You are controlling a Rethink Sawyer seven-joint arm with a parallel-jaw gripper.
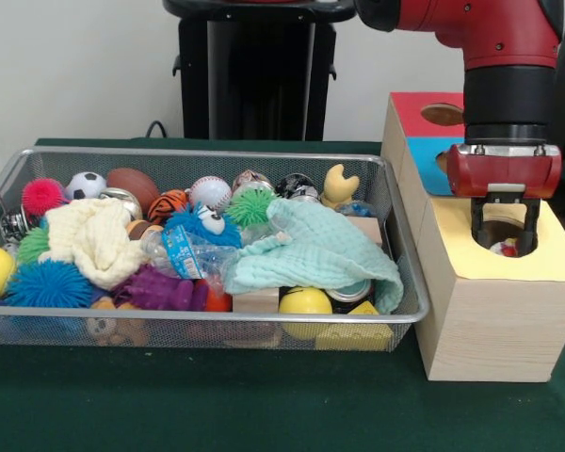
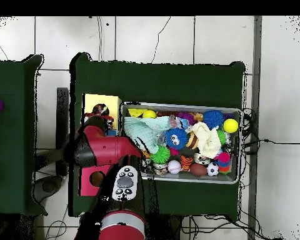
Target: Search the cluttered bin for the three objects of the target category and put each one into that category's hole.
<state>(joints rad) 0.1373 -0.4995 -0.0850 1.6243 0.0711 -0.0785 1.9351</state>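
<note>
The wire mesh bin (image 1: 207,153) is packed with toys and cloths; it also shows in the overhead view (image 2: 177,105). My gripper (image 1: 504,231) hangs open over the round hole in the yellow top of the wooden box (image 1: 490,311), its fingers (image 1: 476,218) reaching into the hole. A knotted rope ball (image 1: 505,249) with red and white strands lies in the hole between and below the fingers, apart from them. In the overhead view the gripper (image 2: 97,119) is over the yellow section with the ball (image 2: 102,112) beside it. No other rope ball shows in the bin.
The box also has a blue section (image 1: 422,151) and a red section (image 1: 410,105) with a hole (image 1: 443,115). The bin holds a mint cloth (image 1: 320,250), a cream cloth (image 1: 94,240), spiky balls (image 1: 47,282), a baseball (image 1: 210,192), a yellow ball (image 1: 304,301) and a bottle (image 1: 184,252).
</note>
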